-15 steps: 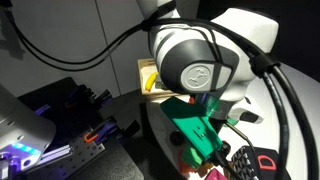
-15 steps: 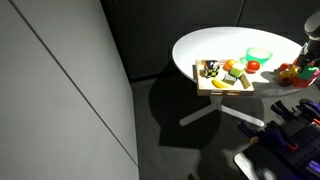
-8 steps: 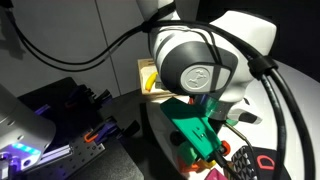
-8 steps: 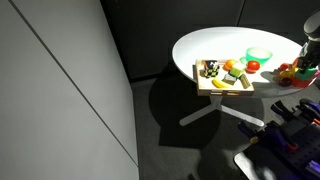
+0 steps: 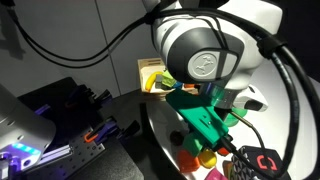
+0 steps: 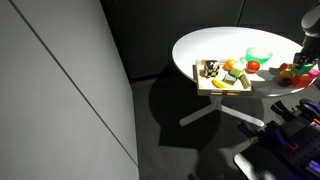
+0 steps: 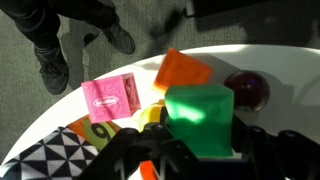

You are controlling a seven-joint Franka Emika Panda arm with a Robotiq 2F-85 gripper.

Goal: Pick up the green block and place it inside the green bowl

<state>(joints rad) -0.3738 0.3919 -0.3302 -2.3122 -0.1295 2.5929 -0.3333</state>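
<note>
1. The end effector [image 7: 200,148] is clenched on the green block [image 7: 200,118]. In the wrist view its dark fingers [image 7: 262,150] flank the block on both sides.
2. Around the block on the white desk [image 7: 290,90] you can see an orange block [image 7: 183,72] just beyond it. A pink block [image 7: 112,97] lies off to the left and a dark red ball [image 7: 247,90] to the right.
3. A black-and-white patterned piece [image 7: 45,160] sits in the near left corner of that view.
4. In an exterior view, the green bowl [image 6: 259,56] stands on the right part of the round desk. A red tomato [image 6: 253,66] is just beside it, and a wooden tray [image 6: 215,88] of toy fruit lies to its left.
5. The arm [image 6: 310,20] comes in at the right edge above a heap of toys [image 6: 293,72], to the right of the bowl. The green block can just be made out there.
6. In an exterior view from close by, a big grey joint [image 5: 205,55] fills the upper middle of the frame.
</note>
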